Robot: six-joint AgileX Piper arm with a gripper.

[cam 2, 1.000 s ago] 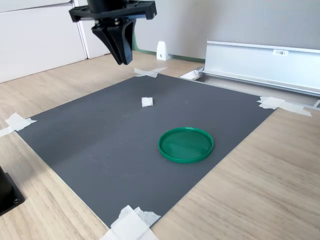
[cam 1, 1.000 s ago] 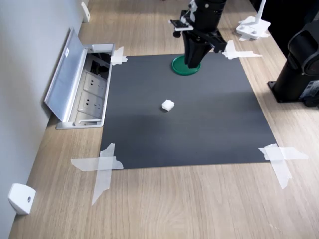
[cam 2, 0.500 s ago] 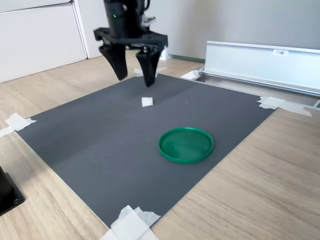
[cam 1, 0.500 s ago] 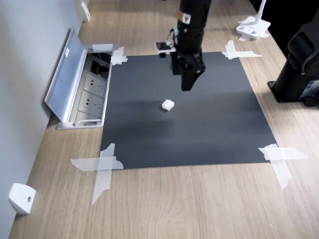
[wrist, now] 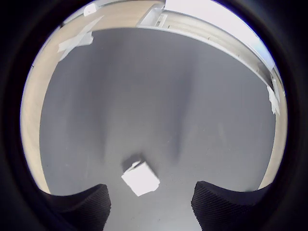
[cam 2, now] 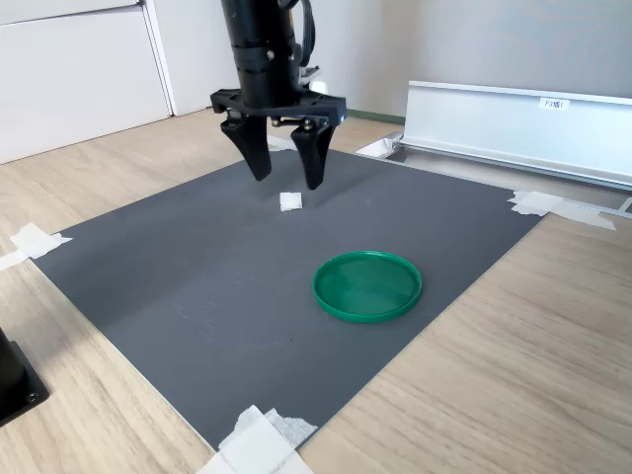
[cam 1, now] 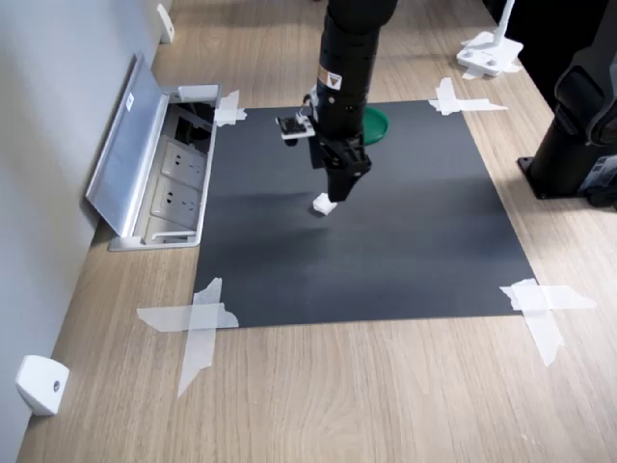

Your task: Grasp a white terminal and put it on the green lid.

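There is little to read here: a small white label sits on the raised aluminium flap of the worktop socket box in the second exterior view, its print too small to make out, and a sticker on the black arm in the first exterior view is just as illegible. Since a second ago the gripper has shifted a little sideways and dropped low over the white terminal; half a second ago it still hung higher and short of the block. Now its jaws are spread, one tip to either side of the terminal and just above it, not touching it as far as the second exterior view shows. In the wrist view the terminal lies between the two dark fingertips, slightly nearer one of them. The block has not moved and rests on the mat near its middle, well apart from the lid. In the first exterior view the lid is mostly hidden behind the arm. The lid holds nothing. The open socket box in the first exterior view shows rows of outlets inside.
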